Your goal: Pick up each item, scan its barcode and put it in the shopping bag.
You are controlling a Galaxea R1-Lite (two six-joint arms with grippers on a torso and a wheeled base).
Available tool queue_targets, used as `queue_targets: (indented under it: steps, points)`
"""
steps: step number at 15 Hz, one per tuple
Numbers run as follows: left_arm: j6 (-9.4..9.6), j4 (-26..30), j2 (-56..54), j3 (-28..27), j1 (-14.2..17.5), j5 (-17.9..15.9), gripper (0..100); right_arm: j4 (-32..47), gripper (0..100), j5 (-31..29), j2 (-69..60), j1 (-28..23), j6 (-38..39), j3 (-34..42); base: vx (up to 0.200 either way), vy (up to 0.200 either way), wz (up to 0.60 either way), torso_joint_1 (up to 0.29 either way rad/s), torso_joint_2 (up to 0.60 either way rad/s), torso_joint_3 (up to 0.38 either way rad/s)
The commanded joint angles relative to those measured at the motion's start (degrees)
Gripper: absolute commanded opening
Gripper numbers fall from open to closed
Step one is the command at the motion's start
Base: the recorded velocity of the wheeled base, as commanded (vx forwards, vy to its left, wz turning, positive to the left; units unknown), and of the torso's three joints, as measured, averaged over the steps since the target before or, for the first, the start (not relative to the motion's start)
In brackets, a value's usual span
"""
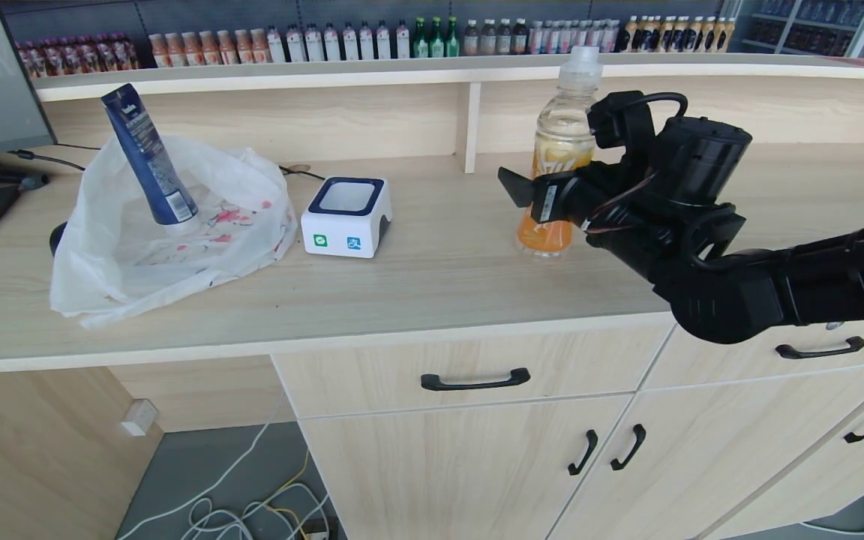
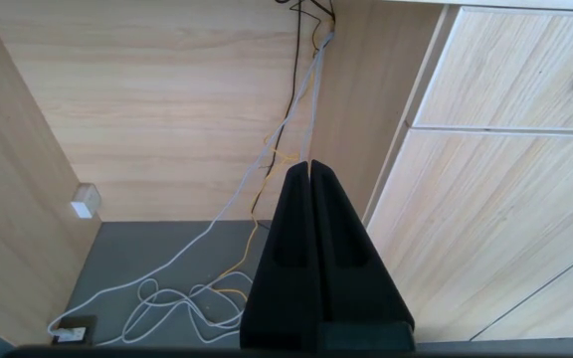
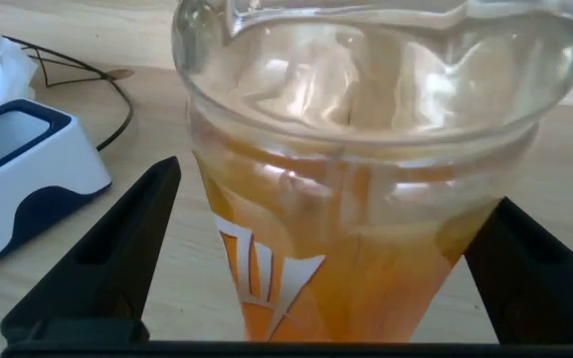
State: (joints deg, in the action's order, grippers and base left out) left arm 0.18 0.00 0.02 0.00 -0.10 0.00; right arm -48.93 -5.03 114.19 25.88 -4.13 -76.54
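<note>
Your right claw (image 3: 316, 298) sits spread wide with a finger on either side of the orange drink bottle (image 1: 561, 150). The bottle stands upright on the bench (image 1: 439, 270), to the right of the barcode scanner (image 1: 346, 216), so I judge this is the set-up for a side grasp that has not closed yet. The white shopping bag (image 1: 102, 262) lies open at the far left, beyond the scanner, with a dark blue tube (image 1: 148, 157) leaning cap-down inside it, while your left claw (image 2: 311, 169) hangs pressed together below bench level by the cabinet fronts, out of the way.
</note>
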Motion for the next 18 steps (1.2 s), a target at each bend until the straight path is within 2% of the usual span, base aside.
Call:
queue_targets:
  steps: [1, 5, 18]
  points:
    - [-0.01, 0.0, -0.02, 0.0, 0.01, 0.0, 0, -0.02, 100, 0.02, 0.86, -0.04, 0.0, -0.8, 0.0, 0.0, 0.0, 0.0, 0.0, 0.0]
    - [-0.01, 0.0, -0.02, 0.0, 0.01, 0.0, 0, 0.15, 100, 0.11, 2.0, -1.01, 0.09, -3.7, 0.0, 0.0, 0.0, 0.0, 0.0, 0.0]
    - [-0.01, 0.0, -0.02, 0.0, 0.01, 0.0, 0, 0.24, 100, 0.02, 1.74, -1.1, 0.09, -4.84, 0.0, 0.0, 0.0, 0.0, 0.0, 0.0]
